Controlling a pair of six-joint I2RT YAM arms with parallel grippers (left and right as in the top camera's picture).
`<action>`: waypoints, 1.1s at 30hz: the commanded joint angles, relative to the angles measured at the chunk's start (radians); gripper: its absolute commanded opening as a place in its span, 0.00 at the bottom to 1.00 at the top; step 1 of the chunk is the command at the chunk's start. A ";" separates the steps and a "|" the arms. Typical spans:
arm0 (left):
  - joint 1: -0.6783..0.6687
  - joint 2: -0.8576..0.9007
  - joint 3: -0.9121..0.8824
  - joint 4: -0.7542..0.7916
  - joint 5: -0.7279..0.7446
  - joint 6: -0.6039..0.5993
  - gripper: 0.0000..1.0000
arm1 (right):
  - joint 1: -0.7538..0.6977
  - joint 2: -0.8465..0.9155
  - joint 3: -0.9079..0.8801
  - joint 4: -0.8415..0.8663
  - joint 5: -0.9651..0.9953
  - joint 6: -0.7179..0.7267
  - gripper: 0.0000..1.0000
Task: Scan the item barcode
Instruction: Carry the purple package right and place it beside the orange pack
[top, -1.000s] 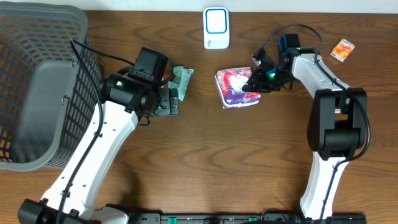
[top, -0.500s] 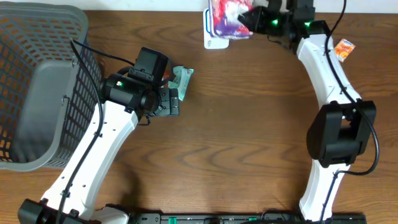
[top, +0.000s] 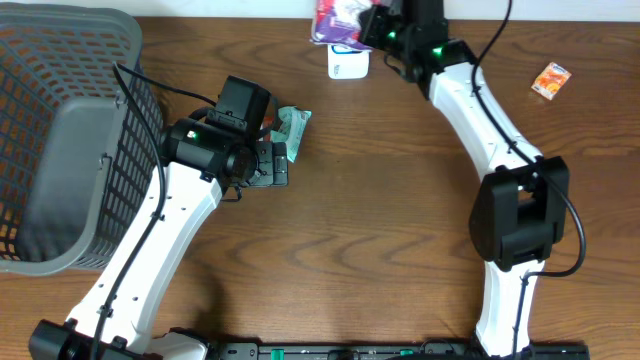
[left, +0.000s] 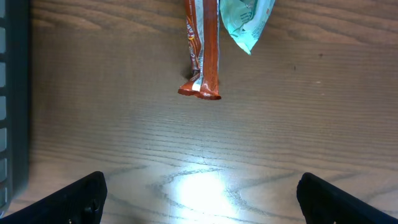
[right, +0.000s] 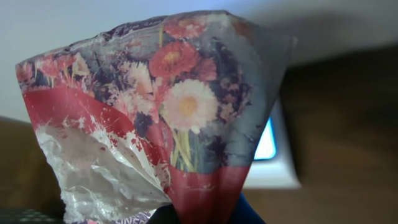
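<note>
Floral packet (top: 336, 18) now raised above scanner (top: 348, 64), brown wooden table (top: 390, 250)

The left arm (top: 150, 250) and right arm (top: 490, 120) share one build: glossy white rounded link shells joined by boxy matte-black joint housings (top: 515, 215). Thin black cables (top: 141, 118) loop loosely alongside. Small green indicator lights (top: 437, 50) glow near the wrists (the left shows one too). The left gripper (left: 200, 186) ends in blunt black fingers (left: 78, 198).
</note>
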 joint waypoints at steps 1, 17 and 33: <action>0.005 0.004 0.004 -0.003 0.002 0.005 0.98 | -0.082 -0.014 -0.002 -0.052 0.040 0.001 0.01; 0.005 0.004 0.004 -0.003 0.002 0.005 0.98 | -0.696 -0.014 -0.002 -0.527 0.111 0.235 0.02; 0.005 0.004 0.004 -0.003 0.002 0.005 0.98 | -0.753 0.014 -0.003 -0.405 0.015 0.331 0.67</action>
